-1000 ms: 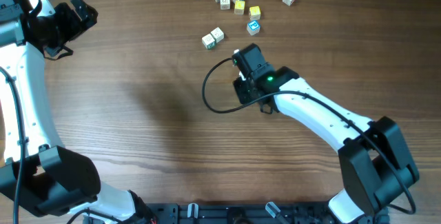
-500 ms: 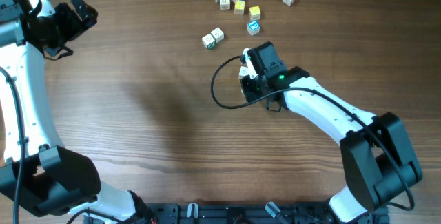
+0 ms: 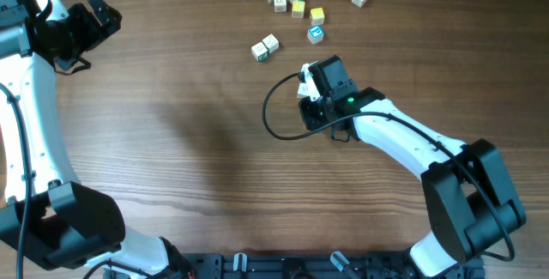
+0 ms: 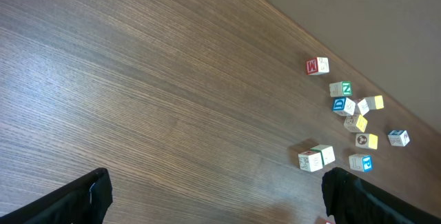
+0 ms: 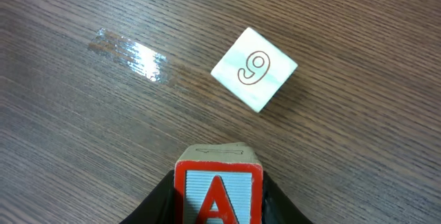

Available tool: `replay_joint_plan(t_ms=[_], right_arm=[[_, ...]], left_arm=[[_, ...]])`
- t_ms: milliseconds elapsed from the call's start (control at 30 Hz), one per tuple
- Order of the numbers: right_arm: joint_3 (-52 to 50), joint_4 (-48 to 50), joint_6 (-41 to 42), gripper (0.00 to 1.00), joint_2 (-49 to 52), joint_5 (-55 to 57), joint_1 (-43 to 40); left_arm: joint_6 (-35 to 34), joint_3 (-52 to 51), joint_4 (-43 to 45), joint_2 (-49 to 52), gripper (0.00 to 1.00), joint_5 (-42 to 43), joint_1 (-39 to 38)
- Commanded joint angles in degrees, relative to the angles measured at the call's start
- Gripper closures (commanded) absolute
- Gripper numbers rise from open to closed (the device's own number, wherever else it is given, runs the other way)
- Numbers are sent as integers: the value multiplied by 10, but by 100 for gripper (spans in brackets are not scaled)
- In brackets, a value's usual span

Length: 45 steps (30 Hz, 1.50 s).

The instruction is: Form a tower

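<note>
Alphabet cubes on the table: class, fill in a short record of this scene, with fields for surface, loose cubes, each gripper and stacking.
surface: wooden table
loose cubes: scattered cluster on the far side; a 9 cube lying flat near the right gripper
left gripper: open, empty, away from the cubes
right gripper: shut on a red A cube
stacking: none seen, no cube rests on another

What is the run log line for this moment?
right jaws: shut on red A cube | 9 cube: on table, apart | left jaws: open, empty | stacking: not started
</note>
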Motion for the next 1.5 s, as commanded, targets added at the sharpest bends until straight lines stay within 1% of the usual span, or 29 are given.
replay_joint_plan(t_ms=[0, 67, 233, 300, 333, 400, 467, 600, 633, 700, 733, 767, 833, 900, 967, 1033, 1100, 1133, 1200, 1233, 1267, 1300, 1333, 1400, 1467], right_arm=[[-2, -3, -21, 72, 10, -11, 3], [-2, -13, -49, 73, 10, -10, 3], [-2, -18, -89, 72, 10, -4, 3], [-2, -19, -91, 72, 10, -4, 3], [-2, -19, -91, 70, 10, -4, 3], [-2, -18, -89, 58, 10, -5, 3], [-2, -18, -89, 55, 10, -4, 3], [-1, -7, -74, 34, 10, -7, 3], [3, -8, -74, 26, 9, -11, 3], [39, -39, -73, 0, 5, -11, 3], [58, -54, -65, 0, 2, -9, 3], [93, -84, -17, 0, 1, 16, 3], [138, -126, 34, 0, 1, 35, 3], [186, -158, 65, 0, 7, 35, 3], [209, -166, 92, 0, 32, 35, 3], [236, -174, 112, 1, 93, 34, 3], [319, -227, 135, 1, 183, 33, 4], [379, -277, 155, 7, 227, 36, 4], [427, -323, 206, 9, 258, 61, 4], [431, -327, 222, 9, 259, 63, 4], [431, -326, 257, 9, 259, 61, 4], [431, -327, 274, 12, 260, 55, 4], [429, -331, 287, 23, 262, 41, 4], [429, -343, 286, 37, 262, 41, 4], [428, -365, 284, 37, 262, 55, 4]], left_arm=[[-3, -4, 1, 4, 0, 0, -1], [-3, -4, 1, 4, 0, 1, -1], [-3, -4, 1, 4, 0, 0, -1], [-3, -4, 1, 4, 0, 1, -1], [-3, -4, 1, 4, 0, 0, -1], [-3, -4, 1, 4, 0, 0, -1], [-3, -4, 1, 4, 0, 1, -1], [-3, -4, 1, 4, 0, 0, -1], [-3, -4, 1, 4, 0, 0, -1], [-3, -4, 1, 4, 0, 0, -1], [-3, -4, 1, 4, 0, 1, -1], [-3, -4, 1, 4, 0, 0, -1], [-3, -4, 1, 4, 0, 1, -1], [-3, -4, 1, 4, 0, 0, -1], [-3, -4, 1, 4, 0, 1, -1], [-3, -4, 1, 4, 0, 1, -1], [-3, -4, 1, 4, 0, 1, -1], [-3, -4, 1, 4, 0, 0, -1], [-3, -4, 1, 4, 0, 1, -1], [-3, -4, 1, 4, 0, 0, -1], [-3, -4, 1, 4, 0, 0, -1], [-3, -4, 1, 4, 0, 0, -1], [-3, -4, 1, 4, 0, 0, -1], [-3, -4, 1, 4, 0, 1, -1], [-3, -4, 1, 4, 0, 0, -1]])
